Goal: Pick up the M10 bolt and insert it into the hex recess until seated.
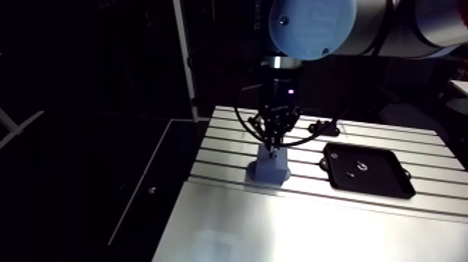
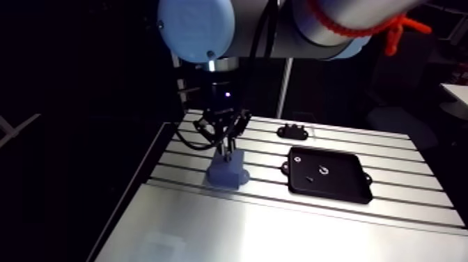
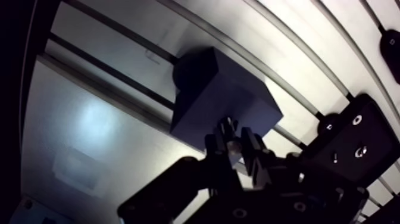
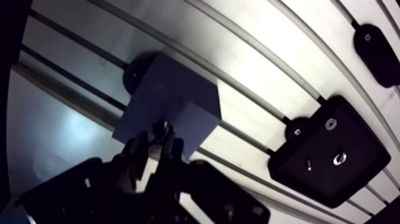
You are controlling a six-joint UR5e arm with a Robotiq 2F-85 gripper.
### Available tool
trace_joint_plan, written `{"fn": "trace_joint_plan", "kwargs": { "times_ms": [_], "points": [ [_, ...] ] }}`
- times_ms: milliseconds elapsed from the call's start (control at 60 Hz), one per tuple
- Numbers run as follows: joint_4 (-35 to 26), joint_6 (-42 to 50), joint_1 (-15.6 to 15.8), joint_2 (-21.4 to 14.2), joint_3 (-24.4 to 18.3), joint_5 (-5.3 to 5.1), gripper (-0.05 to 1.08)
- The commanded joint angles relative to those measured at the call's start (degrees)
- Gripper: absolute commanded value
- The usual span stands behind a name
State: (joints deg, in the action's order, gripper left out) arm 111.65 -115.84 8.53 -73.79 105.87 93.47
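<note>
Dark gripper (image 3: 237, 137) fingers are squeezed tight on the little bolt (image 4: 161, 127) so it cannot fall. They hold it pointing down at the top of the blue block (image 3: 220, 95) on the table (image 3: 89, 119), I think so it can slide straight into its hole, which I cannot see. A black tray (image 4: 360, 173) sits beside it.

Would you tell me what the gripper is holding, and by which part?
The gripper pinches the bolt by one end; the other end sticks out toward the block.
</note>
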Motion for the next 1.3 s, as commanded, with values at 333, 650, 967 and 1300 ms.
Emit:
{"fn": "trace_joint_plan", "kwargs": {
  "times_ms": [333,650,967,1300],
  "points": [
    [1.60,-0.84,0.00,-0.16,0.79,0.09,0.00],
    [2.04,-0.76,-0.09,-0.41,0.62,0.02,0.00],
    [2.04,0.09,-0.09,-0.85,0.37,-0.16,0.00],
    [2.14,6.46,-0.10,-1.48,0.09,-0.44,0.34]
  ]
}}
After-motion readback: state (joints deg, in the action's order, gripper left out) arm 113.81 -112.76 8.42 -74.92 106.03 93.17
